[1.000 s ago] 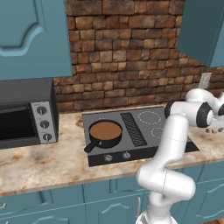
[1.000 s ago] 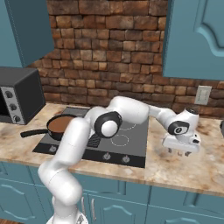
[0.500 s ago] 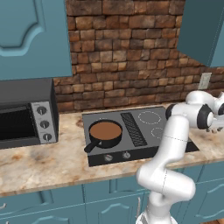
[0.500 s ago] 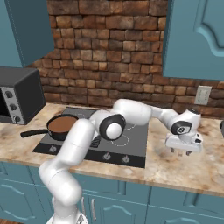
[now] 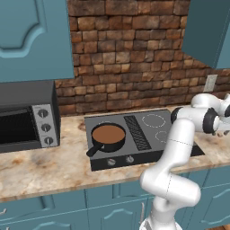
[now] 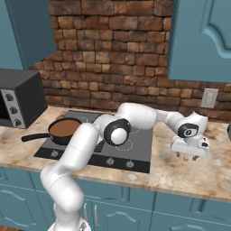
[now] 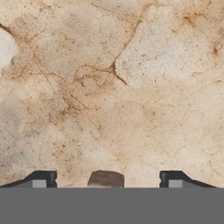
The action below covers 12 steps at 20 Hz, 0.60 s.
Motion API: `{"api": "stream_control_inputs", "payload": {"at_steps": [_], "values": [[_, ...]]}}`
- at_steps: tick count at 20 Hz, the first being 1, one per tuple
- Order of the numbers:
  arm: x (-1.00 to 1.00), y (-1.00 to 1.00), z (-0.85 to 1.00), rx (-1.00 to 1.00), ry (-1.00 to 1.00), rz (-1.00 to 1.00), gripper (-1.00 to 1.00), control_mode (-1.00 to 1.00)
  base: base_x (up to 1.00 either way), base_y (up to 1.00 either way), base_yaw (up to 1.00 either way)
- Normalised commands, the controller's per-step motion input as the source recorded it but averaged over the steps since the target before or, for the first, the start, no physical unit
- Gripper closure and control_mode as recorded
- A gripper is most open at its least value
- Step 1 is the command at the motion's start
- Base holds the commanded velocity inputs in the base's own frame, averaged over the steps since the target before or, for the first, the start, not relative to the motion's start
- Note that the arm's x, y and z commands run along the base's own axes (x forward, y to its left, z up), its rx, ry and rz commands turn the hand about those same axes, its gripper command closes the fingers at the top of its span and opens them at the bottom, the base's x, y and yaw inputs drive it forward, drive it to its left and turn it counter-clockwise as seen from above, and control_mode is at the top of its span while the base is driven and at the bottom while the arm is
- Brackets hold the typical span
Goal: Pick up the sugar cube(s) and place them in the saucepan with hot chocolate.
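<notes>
**Gripper low over the counter right of the stove, jaws apart around a small brown-topped lump**

The gripper (image 6: pixel 190 155) is pointing down at the marble counter (image 6: pixel 180 178), to the right of the stove (image 6: pixel 135 153). In the hand view its two finger tips (image 7: pixel 43 179) are standing wide apart, with nothing clamped. A small squarish lump (image 7: pixel 106 179), presumably a sugar cube, is sitting between them at the bottom edge, roughly centred in the gap; too little is showing to read its long axis or confirm what it is.

The saucepan (image 5: pixel 108 136), holding brown liquid, is sitting on the stove's left burner, handle pointing toward the front-left, well apart from the gripper across the full cooktop.

A toaster oven (image 5: pixel 24 117) is standing further left on the counter. A wall socket (image 6: pixel 209 98) is behind the hand. Judging by these views, nothing is blocking a carry leftward over the stove to the pan.
</notes>
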Motion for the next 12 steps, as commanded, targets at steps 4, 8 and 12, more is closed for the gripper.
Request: {"api": "stream_control_inputs", "payload": {"at_steps": [4,8,12], "values": [[-0.35,0.0,-0.11,0.0,0.0,0.0,-1.0,-1.0,0.0,0.0,0.0],[-0.22,0.0,-0.12,0.0,0.0,0.0,-1.0,-1.0,0.0,0.0,0.0],[0.0,0.01,-0.04,0.01,0.0,0.0,-1.0,-1.0,0.0,0.0,0.0]]}}
